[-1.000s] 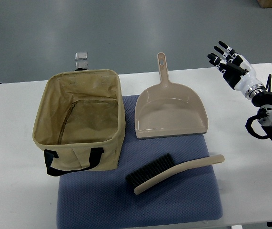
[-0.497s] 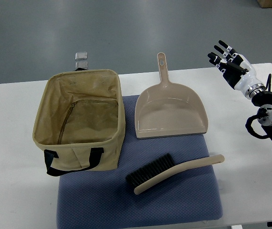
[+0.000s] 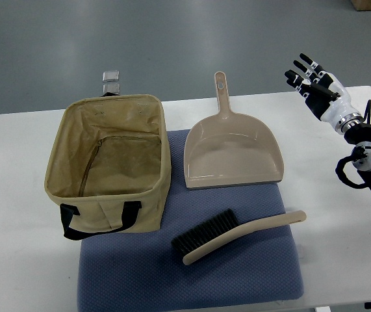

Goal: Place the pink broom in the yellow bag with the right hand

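One hand (image 3: 315, 88) shows, the right, fingers spread and empty at the desk's (image 3: 16, 260) far right corner; the broom (image 3: 237, 235) lies well below-left on the mat (image 3: 140, 273), handle pointing right toward it.

On the surface (image 3: 16, 195) lies a mat (image 3: 237, 279). The bag (image 3: 110, 162) stands at its left edge, the dustpan (image 3: 232, 153) to the bag's right, and the broom (image 3: 234, 235) on the mat in front of the dustpan. The right hand (image 3: 315, 88) hovers at the far right, well apart.
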